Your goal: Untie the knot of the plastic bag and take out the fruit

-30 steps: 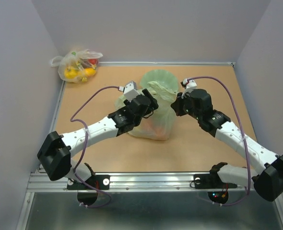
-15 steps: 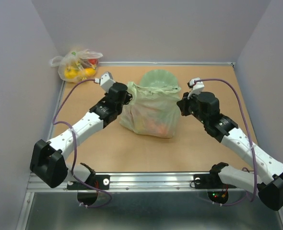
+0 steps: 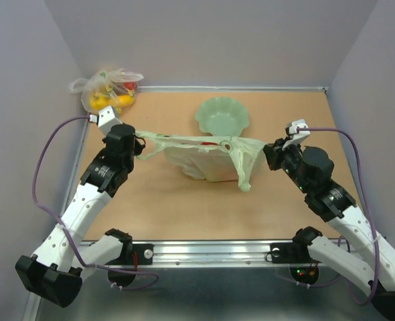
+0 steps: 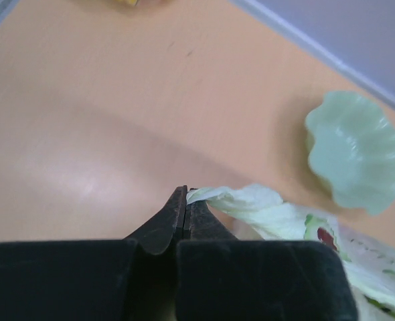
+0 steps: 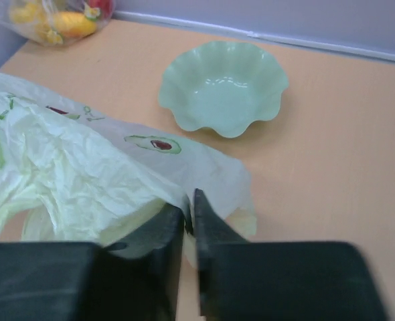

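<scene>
The pale green plastic bag [image 3: 204, 164] lies mid-table, its top pulled into a taut flat band between both grippers. My left gripper [image 3: 139, 138] is shut on the band's left end, and the film sticks out at its tips [image 4: 186, 194]. At the right end, my right gripper [image 3: 267, 148] is shut on the bag [image 5: 84, 180], with film pinched between its fingers [image 5: 189, 200]. A loose handle loop [image 3: 244, 179] hangs down near the right gripper. The knot does not show. Some red fruit shows through the bag's opening.
A pale green scalloped bowl [image 3: 222, 117] sits just behind the bag, also in the left wrist view [image 4: 355, 150] and the right wrist view [image 5: 223, 87]. A clear whitish bag of yellow and red items [image 3: 107, 90] rests in the back left corner. Walls enclose the table.
The left gripper shut on the bag's top and swung left while the right drew back to the right. The bunched top stretched into a wide flat band.
</scene>
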`<state>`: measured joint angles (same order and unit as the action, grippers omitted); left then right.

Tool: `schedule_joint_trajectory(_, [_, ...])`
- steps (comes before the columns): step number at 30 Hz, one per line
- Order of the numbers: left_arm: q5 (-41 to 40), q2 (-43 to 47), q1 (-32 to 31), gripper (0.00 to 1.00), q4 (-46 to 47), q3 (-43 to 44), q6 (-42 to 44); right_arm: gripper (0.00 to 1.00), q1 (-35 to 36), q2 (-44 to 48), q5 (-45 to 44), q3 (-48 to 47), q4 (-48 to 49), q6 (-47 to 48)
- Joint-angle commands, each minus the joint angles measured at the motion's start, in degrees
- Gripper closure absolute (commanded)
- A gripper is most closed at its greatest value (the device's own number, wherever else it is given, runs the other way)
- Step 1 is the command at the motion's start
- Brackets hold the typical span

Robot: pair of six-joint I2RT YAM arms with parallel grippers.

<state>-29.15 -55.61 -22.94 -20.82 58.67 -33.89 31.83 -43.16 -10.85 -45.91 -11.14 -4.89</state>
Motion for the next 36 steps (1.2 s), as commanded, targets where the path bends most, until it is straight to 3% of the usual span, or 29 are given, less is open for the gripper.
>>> schedule_joint_trajectory(1, [2.78,3.40,0.79,1.00,-6.26,-5.41,2.94,0.76,-0.37,5.36,2.84,2.32,-3.88,-5.05])
schedule_joint_trajectory(2, [6.69,4.02,0.79,1.00,-4.60,-5.76,3.91,0.64,-0.37,5.54,5.38,1.62,-5.55,-4.87])
schedule_joint_trajectory(3, [8.73,4.63,0.79,1.00,-3.54,-6.03,6.88,0.43,-0.37,5.54,6.62,-0.47,-6.26,-4.17])
schedule_joint_trajectory(6, [14.02,4.12,0.70,1.00,-1.60,-4.02,9.97,0.17,-0.37,2.39,10.58,-8.80,-8.81,0.39])
schedule_joint_trajectory(9, [18.49,2.36,0.70,1.00,-1.77,-0.16,12.08,0.08,-0.37,-4.37,16.46,-18.99,-14.33,4.27])
schedule_joint_trajectory(17, [24.57,1.39,0.61,1.00,-3.52,6.01,16.48,0.08,-0.37,-20.01,30.79,-35.46,-21.56,9.10])
schedule_joint_trajectory(22, [25.46,2.35,0.70,1.00,-4.58,5.58,18.07,0.09,-0.37,-26.52,28.35,-36.09,-22.00,10.77])
schedule_joint_trajectory(25, [25.28,3.14,0.70,1.00,-4.76,5.14,18.24,0.09,-0.37,-28.82,31.22,-36.00,-22.09,11.39])
schedule_joint_trajectory(36, [23.26,4.64,0.70,1.00,-6.87,4.96,19.39,0.13,-0.28,-32.61,28.69,-31.70,-22.61,13.94])
